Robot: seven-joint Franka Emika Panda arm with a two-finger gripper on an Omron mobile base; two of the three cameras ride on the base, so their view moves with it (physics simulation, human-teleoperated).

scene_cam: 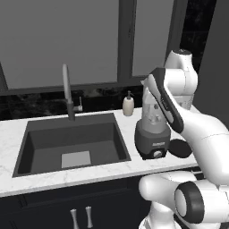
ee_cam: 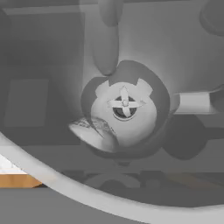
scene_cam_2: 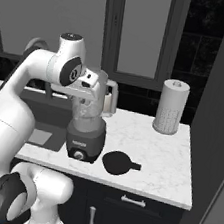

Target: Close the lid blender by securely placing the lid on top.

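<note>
The blender (scene_cam: pixel 153 141) (scene_cam_2: pixel 84 139) stands on the white counter just right of the sink, its dark grey base and front knob facing me and its clear jar (scene_cam_2: pixel 92 112) open at the top. The lid (scene_cam_2: pixel 117 162) (scene_cam: pixel 180 148), a flat black disc with a small tab, lies on the counter right of the base. My gripper (scene_cam_2: pixel 89 93) hovers directly over the jar mouth, pointing down, and its fingers are not distinguishable. The hand view looks straight down into the jar at the blades (ee_cam: pixel 124 103), and the lid (ee_cam: pixel 186 136) shows dimly beside it.
A dark sink (scene_cam: pixel 71 143) with a tall faucet (scene_cam: pixel 68 91) lies to the left. A cream soap bottle (scene_cam: pixel 128 105) stands behind the blender. The paper-towel roll (scene_cam_2: pixel 170 107) is at the back right, and a dark wall (scene_cam_2: pixel 217 129) bounds the counter's right end.
</note>
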